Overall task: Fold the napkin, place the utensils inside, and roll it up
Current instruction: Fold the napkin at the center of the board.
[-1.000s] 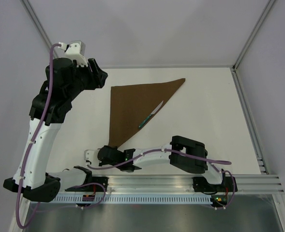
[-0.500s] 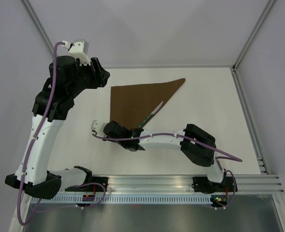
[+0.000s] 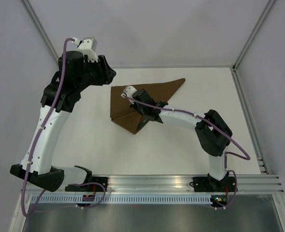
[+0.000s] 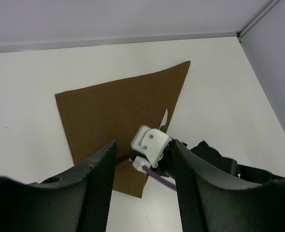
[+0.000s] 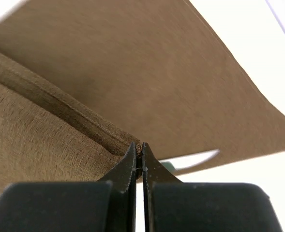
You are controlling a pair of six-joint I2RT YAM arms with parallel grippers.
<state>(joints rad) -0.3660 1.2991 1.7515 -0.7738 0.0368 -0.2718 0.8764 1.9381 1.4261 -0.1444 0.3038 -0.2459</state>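
Note:
The dark brown napkin (image 3: 167, 89) lies on the white table as a triangle, its near corner lifted and doubled back over itself. My right gripper (image 3: 136, 99) is shut on that corner; the right wrist view shows the gripper (image 5: 139, 147) pinching the cloth edge, with the napkin (image 5: 157, 72) spread below. A knife with a white blade (image 5: 196, 158) and a greenish handle (image 3: 143, 124) lies along the napkin's right edge, partly under the raised flap. My left gripper (image 3: 106, 75) hovers open and empty above the napkin's back left corner. It also shows in the left wrist view (image 4: 144, 193), above the napkin (image 4: 108, 106).
The table has a raised rim at the back and right (image 3: 244, 106). The right arm's elbow (image 3: 214, 131) stretches across the table's right half. A metal rail (image 3: 181, 182) runs along the near edge.
My right gripper has carried the napkin's near corner from the table's front up and back toward the napkin's back right, folding the cloth over. The left arm has shifted slightly right.

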